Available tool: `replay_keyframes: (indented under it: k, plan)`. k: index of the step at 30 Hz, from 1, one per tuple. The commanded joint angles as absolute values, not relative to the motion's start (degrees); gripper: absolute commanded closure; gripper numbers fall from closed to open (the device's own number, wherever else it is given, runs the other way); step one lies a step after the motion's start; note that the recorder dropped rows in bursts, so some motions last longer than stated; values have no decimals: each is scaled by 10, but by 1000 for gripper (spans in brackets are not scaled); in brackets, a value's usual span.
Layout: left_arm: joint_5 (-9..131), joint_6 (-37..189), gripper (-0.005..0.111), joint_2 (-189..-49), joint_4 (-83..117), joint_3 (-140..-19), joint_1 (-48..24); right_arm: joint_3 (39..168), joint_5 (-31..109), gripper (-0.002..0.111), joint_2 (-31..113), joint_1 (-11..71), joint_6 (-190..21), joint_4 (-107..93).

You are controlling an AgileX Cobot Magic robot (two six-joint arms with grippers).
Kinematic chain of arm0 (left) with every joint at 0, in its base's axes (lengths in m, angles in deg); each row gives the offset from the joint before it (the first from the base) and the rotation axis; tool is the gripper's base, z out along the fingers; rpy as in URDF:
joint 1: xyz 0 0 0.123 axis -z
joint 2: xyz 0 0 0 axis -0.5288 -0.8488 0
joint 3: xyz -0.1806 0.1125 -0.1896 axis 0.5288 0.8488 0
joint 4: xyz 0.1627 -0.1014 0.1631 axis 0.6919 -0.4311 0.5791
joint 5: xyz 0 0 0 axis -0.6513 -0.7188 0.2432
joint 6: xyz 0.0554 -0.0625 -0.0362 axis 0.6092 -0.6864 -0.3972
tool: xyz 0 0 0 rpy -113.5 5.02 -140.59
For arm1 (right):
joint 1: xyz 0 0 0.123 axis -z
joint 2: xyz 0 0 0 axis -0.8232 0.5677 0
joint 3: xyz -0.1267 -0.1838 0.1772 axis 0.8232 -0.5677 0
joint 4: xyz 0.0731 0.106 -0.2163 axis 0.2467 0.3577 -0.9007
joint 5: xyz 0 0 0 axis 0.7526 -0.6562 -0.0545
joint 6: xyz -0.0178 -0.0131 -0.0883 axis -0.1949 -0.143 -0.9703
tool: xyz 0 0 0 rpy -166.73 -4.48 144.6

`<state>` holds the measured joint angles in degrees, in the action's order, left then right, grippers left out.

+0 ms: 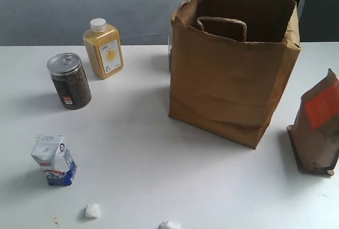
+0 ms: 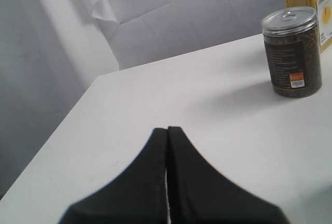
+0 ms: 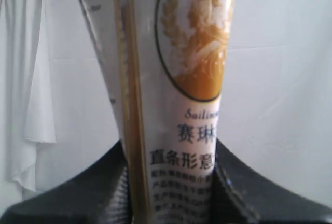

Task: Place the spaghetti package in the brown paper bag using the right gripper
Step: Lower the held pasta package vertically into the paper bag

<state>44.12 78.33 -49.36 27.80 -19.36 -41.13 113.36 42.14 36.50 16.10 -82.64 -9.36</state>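
The brown paper bag (image 1: 233, 75) stands open and upright at the middle right of the table, its loop handles up. Neither arm shows in the exterior view. In the right wrist view my right gripper (image 3: 171, 182) is shut on the spaghetti package (image 3: 176, 79), a glossy white and tan packet with a gold emblem and dark print that stands up between the black fingers (image 3: 104, 187) against a white curtain. The package does not show in the exterior view. My left gripper (image 2: 167, 130) is shut and empty, above the white table toward its front left.
A clear jar of dark grains (image 1: 69, 81) and a yellow bottle (image 1: 103, 47) stand at the back left. A small milk carton (image 1: 54, 160) sits front left. A brown pouch with an orange-red label (image 1: 318, 128) stands right of the bag. Two white crumbs (image 1: 92, 210) lie near the front edge.
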Motion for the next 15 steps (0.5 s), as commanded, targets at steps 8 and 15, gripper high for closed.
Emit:
replay_keyframes:
  k: [8,15]
  plan:
    - [444,781,107,-495,275,-191,-410,1141,446,108,437,169,-885,-98]
    - [444,781,107,-495,275,-191,-410,1136,446,108,508,195,-883,-68]
